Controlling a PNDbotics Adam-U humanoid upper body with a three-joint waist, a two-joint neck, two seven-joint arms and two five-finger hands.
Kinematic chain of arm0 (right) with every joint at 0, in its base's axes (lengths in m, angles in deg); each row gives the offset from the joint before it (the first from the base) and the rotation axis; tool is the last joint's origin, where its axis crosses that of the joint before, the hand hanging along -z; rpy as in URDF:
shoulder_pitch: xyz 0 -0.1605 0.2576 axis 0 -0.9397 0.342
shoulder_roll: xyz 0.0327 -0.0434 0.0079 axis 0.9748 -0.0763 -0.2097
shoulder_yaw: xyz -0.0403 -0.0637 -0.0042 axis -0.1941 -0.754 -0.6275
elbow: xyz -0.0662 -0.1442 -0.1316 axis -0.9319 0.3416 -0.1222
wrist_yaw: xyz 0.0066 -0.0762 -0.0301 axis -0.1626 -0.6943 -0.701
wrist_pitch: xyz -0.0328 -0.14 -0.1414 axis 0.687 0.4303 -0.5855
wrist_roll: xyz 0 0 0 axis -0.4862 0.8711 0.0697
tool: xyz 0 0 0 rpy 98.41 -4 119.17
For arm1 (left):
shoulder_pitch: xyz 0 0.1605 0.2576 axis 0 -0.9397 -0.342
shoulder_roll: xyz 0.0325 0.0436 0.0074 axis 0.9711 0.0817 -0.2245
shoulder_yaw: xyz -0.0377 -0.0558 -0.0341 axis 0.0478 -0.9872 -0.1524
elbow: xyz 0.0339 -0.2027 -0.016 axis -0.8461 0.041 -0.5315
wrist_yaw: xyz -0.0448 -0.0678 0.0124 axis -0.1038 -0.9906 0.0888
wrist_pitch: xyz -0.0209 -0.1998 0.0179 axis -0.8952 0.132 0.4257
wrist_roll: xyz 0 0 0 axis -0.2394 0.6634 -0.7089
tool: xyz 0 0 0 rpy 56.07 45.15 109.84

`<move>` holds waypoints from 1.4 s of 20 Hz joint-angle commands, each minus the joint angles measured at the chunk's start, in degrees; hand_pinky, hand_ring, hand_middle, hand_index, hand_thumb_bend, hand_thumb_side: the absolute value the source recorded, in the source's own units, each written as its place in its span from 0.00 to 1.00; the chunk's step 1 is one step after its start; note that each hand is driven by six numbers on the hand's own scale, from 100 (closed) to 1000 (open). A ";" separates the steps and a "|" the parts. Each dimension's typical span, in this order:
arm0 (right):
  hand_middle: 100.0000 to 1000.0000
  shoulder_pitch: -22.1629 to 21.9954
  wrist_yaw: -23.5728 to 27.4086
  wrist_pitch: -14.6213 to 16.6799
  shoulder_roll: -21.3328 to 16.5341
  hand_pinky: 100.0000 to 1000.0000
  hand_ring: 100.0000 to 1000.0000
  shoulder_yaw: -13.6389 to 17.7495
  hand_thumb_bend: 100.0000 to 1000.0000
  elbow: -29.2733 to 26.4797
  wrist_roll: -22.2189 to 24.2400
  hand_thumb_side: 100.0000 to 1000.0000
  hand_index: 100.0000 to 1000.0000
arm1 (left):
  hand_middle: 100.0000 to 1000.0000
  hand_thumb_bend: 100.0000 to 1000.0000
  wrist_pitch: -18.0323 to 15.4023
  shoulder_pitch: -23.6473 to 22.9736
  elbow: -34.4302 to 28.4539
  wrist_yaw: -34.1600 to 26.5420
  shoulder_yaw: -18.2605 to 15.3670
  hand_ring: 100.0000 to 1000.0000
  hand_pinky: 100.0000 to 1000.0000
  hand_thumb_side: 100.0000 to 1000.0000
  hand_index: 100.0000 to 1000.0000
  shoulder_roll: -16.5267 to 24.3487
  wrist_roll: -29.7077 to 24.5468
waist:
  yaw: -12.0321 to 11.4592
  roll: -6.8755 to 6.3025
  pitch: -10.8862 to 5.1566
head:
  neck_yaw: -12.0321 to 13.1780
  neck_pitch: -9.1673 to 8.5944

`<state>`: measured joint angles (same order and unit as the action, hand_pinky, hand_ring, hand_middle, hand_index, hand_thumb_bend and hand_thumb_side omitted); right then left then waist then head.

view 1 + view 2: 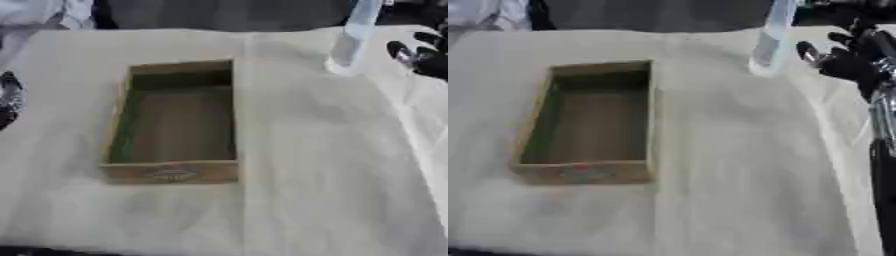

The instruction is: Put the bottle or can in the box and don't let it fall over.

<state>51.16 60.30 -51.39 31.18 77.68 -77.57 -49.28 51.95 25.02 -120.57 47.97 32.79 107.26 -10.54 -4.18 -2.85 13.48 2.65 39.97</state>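
While the right hand (846, 60) hovers open just beside the upright bottle (354, 40), well beyond the box (175, 125), grasping comes next.

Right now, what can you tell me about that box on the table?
The box is a shallow, open-topped rectangular tray that looks like wood or cardboard, tan outside with a greenish tint on its left inner wall. It lies flat on the cream cloth, long side running away from the robot, a faint label on its near wall. It is empty; nothing touches it.
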 commanded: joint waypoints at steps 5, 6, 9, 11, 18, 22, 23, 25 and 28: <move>1.00 0.72 -0.03 -0.06 -0.99 1.00 1.00 0.39 0.25 -0.46 0.08 0.00 1.00 | 0.84 0.00 -0.01 0.36 -0.95 -0.11 -0.80 1.00 1.00 0.00 0.85 1.81 0.26 | -0.10 0.03 -0.75 | 0.19 0.07; 1.00 0.71 -0.13 -0.05 -0.96 1.00 1.00 0.38 0.25 -0.41 0.12 0.00 1.00 | 0.84 0.00 0.00 0.36 -0.94 -0.11 -0.79 1.00 1.00 0.00 0.85 1.79 0.25 | -0.12 0.03 -0.74 | 0.14 -0.09; 1.00 0.70 -0.31 -0.11 -0.84 1.00 1.00 0.39 0.25 -0.21 0.21 0.00 1.00 | 0.84 0.00 0.00 0.42 -0.96 -0.13 -0.79 1.00 1.00 0.00 0.85 1.81 0.27 | -0.19 0.02 -0.72 | -0.13 -0.57; 1.00 0.68 -0.39 -0.19 -0.65 1.00 1.00 0.38 0.24 -0.01 0.27 0.00 1.00 | 0.84 0.00 0.00 0.44 -0.96 -0.13 -0.81 1.00 1.00 0.00 0.85 1.80 0.30 | -0.24 0.01 -0.69 | -0.39 -1.09; 1.00 1.04 -1.19 -0.30 0.63 1.00 1.00 0.35 0.23 1.41 -0.10 0.00 1.00 | 0.84 0.00 0.01 0.55 -1.06 -0.07 -0.83 1.00 1.00 0.00 0.85 1.58 0.34 | -0.59 -0.32 -0.07 | -1.57 -3.35; 1.00 1.78 -2.25 -0.28 1.40 1.00 1.00 0.46 0.23 2.20 -0.70 0.00 1.00 | 0.84 0.00 0.00 0.63 -1.21 0.01 -0.89 1.00 1.00 0.00 0.85 1.41 0.35 | -0.84 -0.64 0.69 | -2.36 -4.52; 1.00 2.03 -2.55 -0.23 1.58 1.00 1.00 0.44 0.23 2.46 -0.78 0.00 1.00 | 0.84 0.00 0.00 0.66 -1.24 0.02 -0.89 1.00 1.00 0.00 0.85 1.37 0.35 | -0.90 -0.69 0.88 | -2.47 -4.70; 1.00 2.58 -3.08 -0.16 1.91 1.00 1.00 0.39 0.23 3.19 -0.79 0.00 1.00 | 0.84 0.00 0.01 0.77 -1.29 0.07 -0.85 1.00 1.00 0.00 0.85 1.28 0.32 | -0.98 -0.75 1.24 | -2.65 -4.92; 1.00 3.45 -3.84 0.16 2.37 1.00 1.00 0.40 0.22 4.45 -0.86 0.00 1.00 | 0.84 0.00 0.03 0.94 -1.35 0.15 -0.78 1.00 1.00 0.00 0.85 1.16 0.23 | -1.10 -0.81 1.73 | -2.70 -5.00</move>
<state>53.41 57.01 -51.49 33.97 77.70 -72.98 -50.05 52.03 25.45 -120.69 48.03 32.76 107.23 -10.43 -5.14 -3.65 16.12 0.08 35.64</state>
